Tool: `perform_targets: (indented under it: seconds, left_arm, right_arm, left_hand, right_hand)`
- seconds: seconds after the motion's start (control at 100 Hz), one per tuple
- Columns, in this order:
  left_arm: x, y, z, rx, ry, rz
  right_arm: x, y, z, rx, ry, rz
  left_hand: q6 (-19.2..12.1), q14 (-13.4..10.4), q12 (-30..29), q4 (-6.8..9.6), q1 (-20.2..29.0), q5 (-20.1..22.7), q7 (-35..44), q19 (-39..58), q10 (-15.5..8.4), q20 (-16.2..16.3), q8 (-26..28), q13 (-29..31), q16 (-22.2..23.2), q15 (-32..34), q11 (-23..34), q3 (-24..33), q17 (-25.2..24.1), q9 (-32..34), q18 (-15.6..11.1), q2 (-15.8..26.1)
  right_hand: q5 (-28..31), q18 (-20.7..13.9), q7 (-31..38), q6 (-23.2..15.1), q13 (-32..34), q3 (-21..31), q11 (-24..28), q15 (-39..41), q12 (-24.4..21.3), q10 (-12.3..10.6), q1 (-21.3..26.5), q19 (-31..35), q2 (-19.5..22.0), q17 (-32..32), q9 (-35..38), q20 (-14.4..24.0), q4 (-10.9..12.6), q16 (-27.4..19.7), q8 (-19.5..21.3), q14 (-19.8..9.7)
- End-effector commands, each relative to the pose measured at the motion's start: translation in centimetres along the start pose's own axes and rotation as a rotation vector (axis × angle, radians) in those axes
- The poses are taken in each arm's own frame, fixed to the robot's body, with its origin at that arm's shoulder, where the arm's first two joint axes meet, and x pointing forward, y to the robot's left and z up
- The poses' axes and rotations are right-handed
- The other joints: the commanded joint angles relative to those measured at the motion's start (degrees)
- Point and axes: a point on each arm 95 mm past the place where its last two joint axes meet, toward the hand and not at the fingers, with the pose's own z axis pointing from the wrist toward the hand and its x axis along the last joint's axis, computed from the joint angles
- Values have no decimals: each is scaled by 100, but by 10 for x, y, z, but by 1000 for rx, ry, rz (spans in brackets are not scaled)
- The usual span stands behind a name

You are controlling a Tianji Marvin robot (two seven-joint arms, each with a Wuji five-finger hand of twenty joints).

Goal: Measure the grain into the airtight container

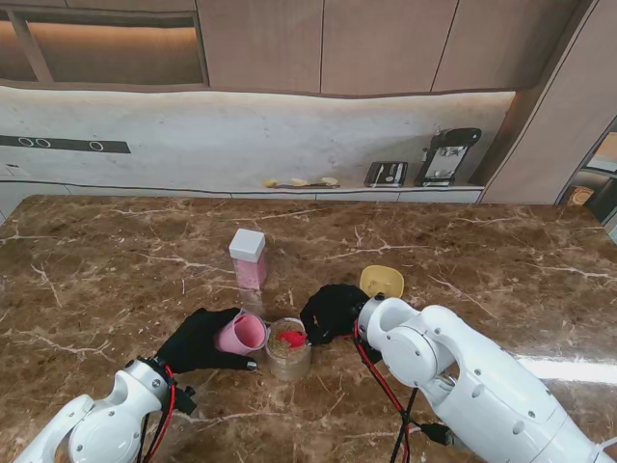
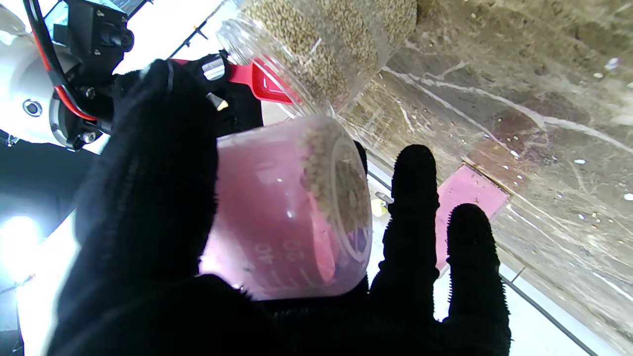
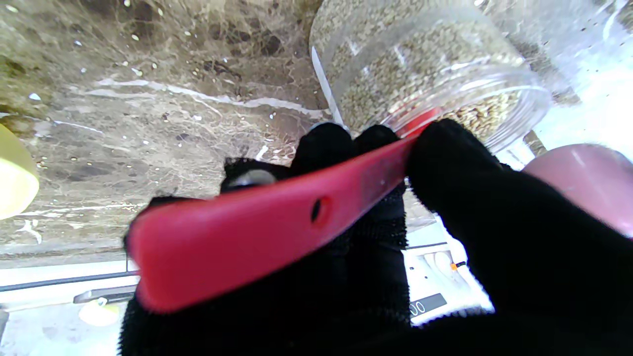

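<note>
Lower left of centre in the stand view: left hand (image 1: 198, 340) clamped round pink measuring cup (image 1: 241, 334), tilted beside grain jar (image 1: 287, 349). Best kept steady at the rim. Right hand (image 1: 333, 311) pinching red scoop (image 1: 292, 338) in the jar mouth. Cup fill level hard to read; lidded container (image 1: 249, 258) waiting upper centre.

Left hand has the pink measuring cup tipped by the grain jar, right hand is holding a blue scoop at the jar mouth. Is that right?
Not quite: the scoop is red, not blue, as the right wrist view shows plainly. The rest holds: the left hand has the pink measuring cup tipped by the grain jar, and the right hand holds the scoop at the jar mouth.
</note>
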Motion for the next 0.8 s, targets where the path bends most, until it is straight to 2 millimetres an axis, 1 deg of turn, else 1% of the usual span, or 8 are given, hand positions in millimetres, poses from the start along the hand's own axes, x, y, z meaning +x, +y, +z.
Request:
perform_targets:
  seconds: [0.0,0.07,0.12,0.2,0.27,0.4,0.59,0.79]
  left_arm:
    - [-1,4,-2,-4,-4,-5]
    - [-1,4,-2,-4,-4,-3]
    - [-1,4,-2,-4,-4,-4]
    - [-1,3,-2,-4,-3,-2]
    - [-1,3,-2,-2,-2,-2]
    - [-1,3,-2,-2,-3,0]
    - [-1,3,-2,-1,-4,1]
    - [-1,3,-2,1,-3,1]
  right_arm:
    - [-1,-7,0,35,-3,2]
    - [-1,-6,0,36,-7,-7]
    - [-1,-5,-1,57,-18,2]
    - [-2,-5,1,51,-23,11]
    - [-2,-5,2,49,-32,23]
    - [-1,-5,3,34,-43,42]
    - [0,-5,3,8,-46,45]
    - [0,-3,2,9,-36,45]
  left_hand:
    - [-1185,-150,141,-150,1305,1261,1073,51,-323,2,-6,-1,35,44,339,1872,-61,692,92,1422]
    - [-1178,-145,142,-151,1300,1265,1073,57,-318,7,-6,5,37,49,341,1867,-60,697,98,1414]
    - [-1175,-141,142,-150,1306,1266,1072,57,-317,9,-6,0,37,49,338,1871,-68,692,97,1417]
    - [-1184,-149,143,-152,1298,1265,1072,58,-328,11,-3,3,38,52,338,1867,-69,695,100,1420]
    - [-1187,-148,146,-151,1303,1273,1078,55,-331,11,2,-2,38,49,338,1870,-73,696,97,1418]
    - [-1193,-153,147,-152,1301,1267,1076,52,-337,12,5,-4,36,46,333,1865,-75,694,96,1419]
    - [-1195,-161,153,-152,1306,1260,1072,48,-344,12,6,-2,37,45,328,1858,-77,688,93,1419]
    - [-1191,-160,155,-149,1317,1263,1074,47,-335,13,6,-8,36,40,321,1854,-76,680,93,1423]
  right_hand:
    - [104,-92,-189,-514,-531,267,-321,-592,180,-193,-130,-415,116,-527,-415,243,326,97,472,-110]
    - [147,55,-189,-497,-570,293,-1291,-2129,-612,-126,-142,-1160,130,-476,-679,4,373,-713,687,-40]
    - [102,187,-169,-448,-193,224,-1601,-2755,-1219,54,-99,-1426,178,-101,-554,-298,380,-1234,675,124]
    - [119,311,-73,-376,774,334,-1371,-2437,-1926,231,-130,-846,67,1104,195,-1142,330,-1578,476,303]
    - [93,303,-35,-326,843,336,-1205,-1290,-1959,337,-127,-335,75,1855,626,-1602,261,-1464,391,332]
    - [12,-97,41,-183,842,328,-66,575,-1584,226,-123,895,144,2143,1015,-1189,81,-984,286,156]
    - [-79,-460,122,-67,849,316,1522,1937,-1363,-250,-122,1648,212,2288,1013,-787,-38,-274,183,-425]
    - [-158,-490,115,-116,846,199,1901,2357,-1214,-393,-100,1768,316,2307,992,-640,-28,105,190,-517]
